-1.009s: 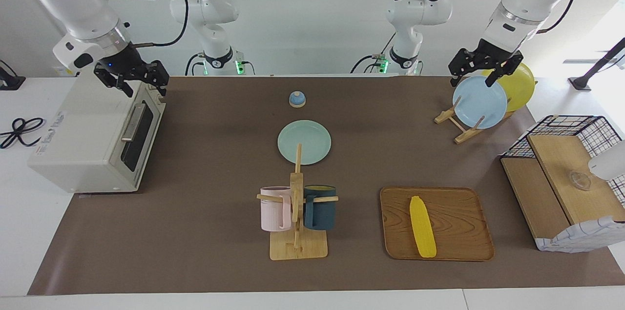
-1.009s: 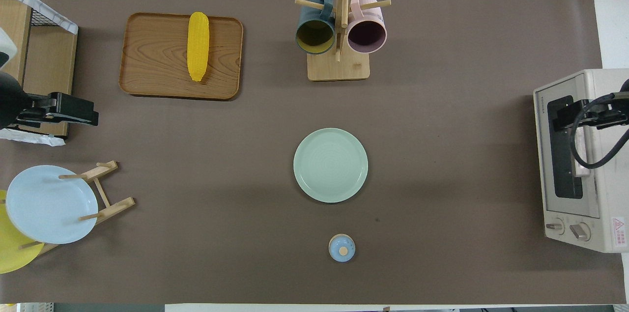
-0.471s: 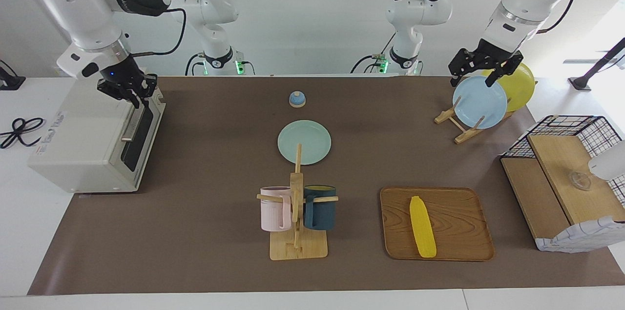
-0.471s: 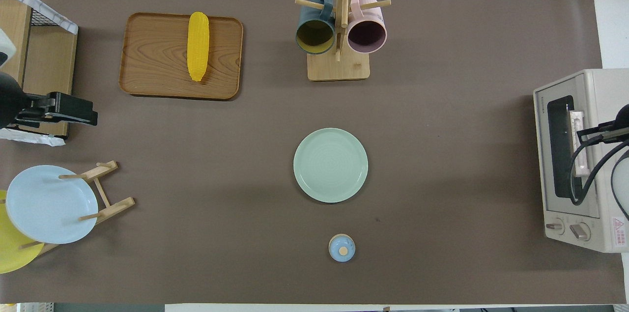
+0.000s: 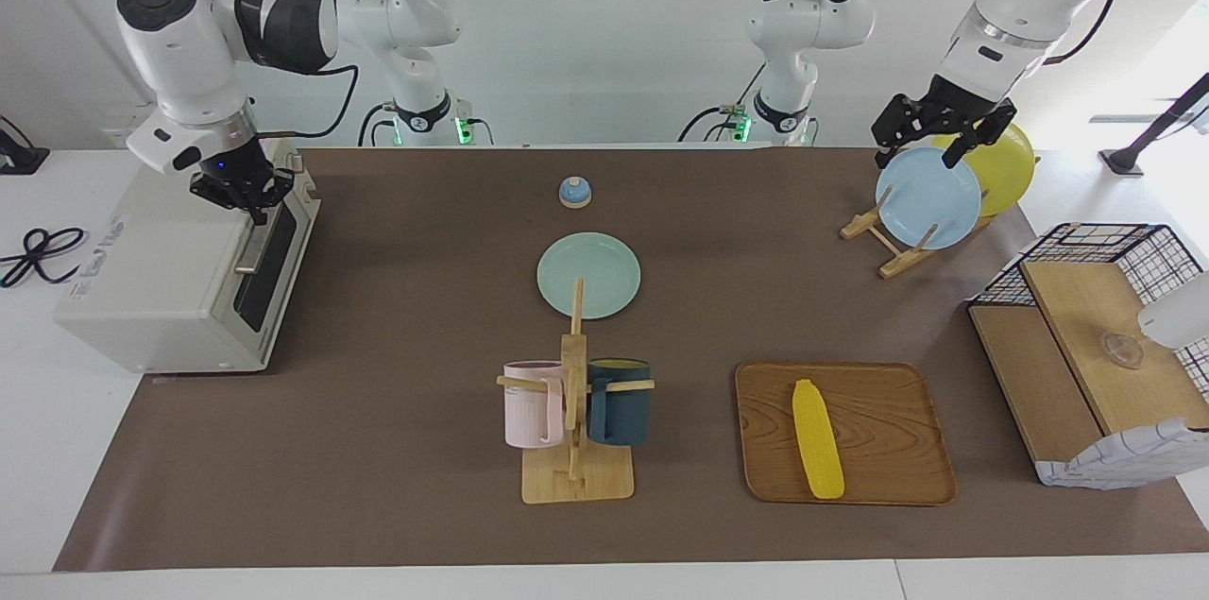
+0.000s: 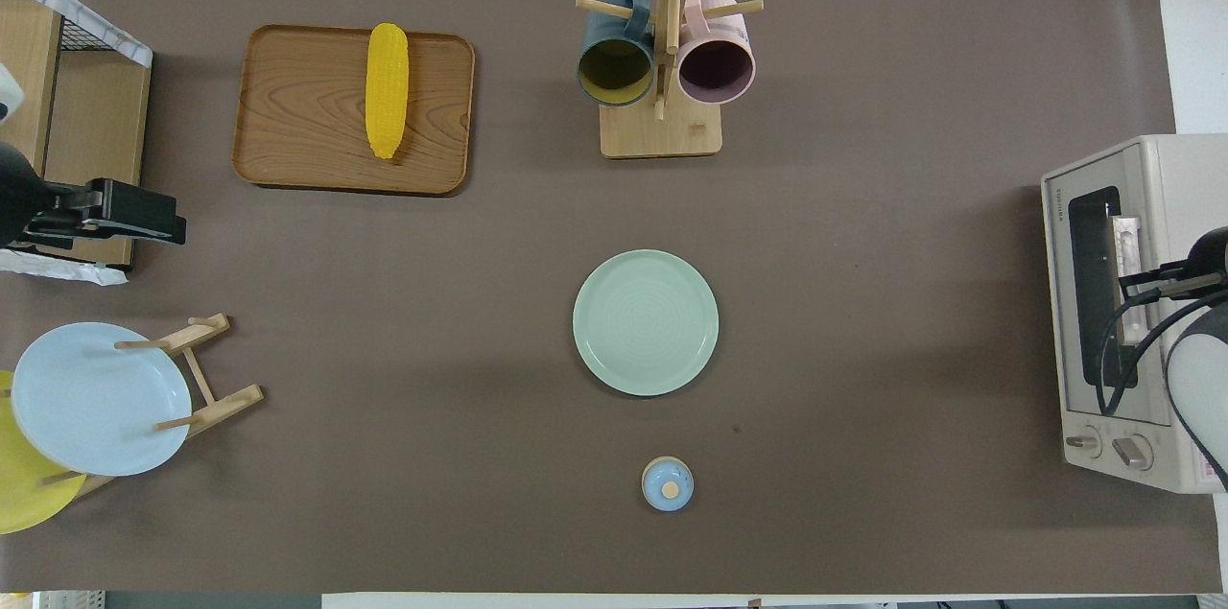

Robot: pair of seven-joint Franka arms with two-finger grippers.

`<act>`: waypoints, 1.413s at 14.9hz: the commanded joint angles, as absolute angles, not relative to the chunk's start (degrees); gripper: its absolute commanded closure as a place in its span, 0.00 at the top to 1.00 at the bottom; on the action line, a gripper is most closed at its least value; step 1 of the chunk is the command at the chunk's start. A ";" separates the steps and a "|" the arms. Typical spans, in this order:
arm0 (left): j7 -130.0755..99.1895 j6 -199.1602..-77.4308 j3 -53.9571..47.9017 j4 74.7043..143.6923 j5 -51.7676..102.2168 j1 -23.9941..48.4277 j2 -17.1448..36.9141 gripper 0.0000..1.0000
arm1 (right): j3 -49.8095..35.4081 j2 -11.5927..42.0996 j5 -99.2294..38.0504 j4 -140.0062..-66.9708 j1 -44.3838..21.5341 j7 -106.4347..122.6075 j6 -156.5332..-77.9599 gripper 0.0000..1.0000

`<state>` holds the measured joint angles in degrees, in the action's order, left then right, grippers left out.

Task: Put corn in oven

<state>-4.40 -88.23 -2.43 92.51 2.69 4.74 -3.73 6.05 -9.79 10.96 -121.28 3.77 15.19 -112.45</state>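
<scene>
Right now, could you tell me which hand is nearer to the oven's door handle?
The right hand, shut, is at the oven, at the top of its closed door beside the handle. The left hand, open, hangs near the blue plate at the left arm's end of the table.

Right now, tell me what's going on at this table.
The right gripper is shut at the metal bar handle of the cream-white toaster oven, whose door is closed. The bright yellow corn cob lies untouched on the wooden tray. The left gripper waits open near the pale blue plate.
</scene>
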 commanded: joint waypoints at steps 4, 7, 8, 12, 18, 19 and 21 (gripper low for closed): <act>-3.87 -87.80 -2.81 92.64 1.58 4.13 -4.39 1.00 | 5.54 -9.23 12.22 -122.52 4.66 14.41 -113.91 0.00; -3.87 -87.80 -2.81 92.64 1.58 4.13 -4.66 1.00 | 5.54 -8.61 12.22 -123.39 4.66 14.41 -115.31 0.00; -3.87 -87.80 -2.81 92.64 1.58 4.13 -4.75 1.00 | 5.54 -8.61 12.22 -123.40 4.66 14.41 -115.31 0.00; -3.87 -87.80 -2.81 92.64 1.58 4.13 -5.18 1.00 | 5.54 -8.26 11.25 -124.36 4.75 14.15 -115.31 0.00; -3.87 -87.80 -2.81 92.64 1.58 4.13 -5.71 1.00 | 5.54 -7.82 10.12 -124.80 4.22 11.34 -115.22 0.00; -3.87 -87.80 -2.81 92.64 1.58 4.13 -5.80 1.00 | 5.54 -7.56 8.80 -124.80 4.31 11.34 -115.31 0.00; -3.87 -87.80 -2.81 92.64 1.58 4.13 -6.24 1.00 | 5.54 -6.86 6.60 -124.80 4.31 11.34 -115.31 0.00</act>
<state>-4.40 -88.23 -2.43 92.50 2.69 4.74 -5.10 5.71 -8.31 8.74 -122.46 3.85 12.49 -113.90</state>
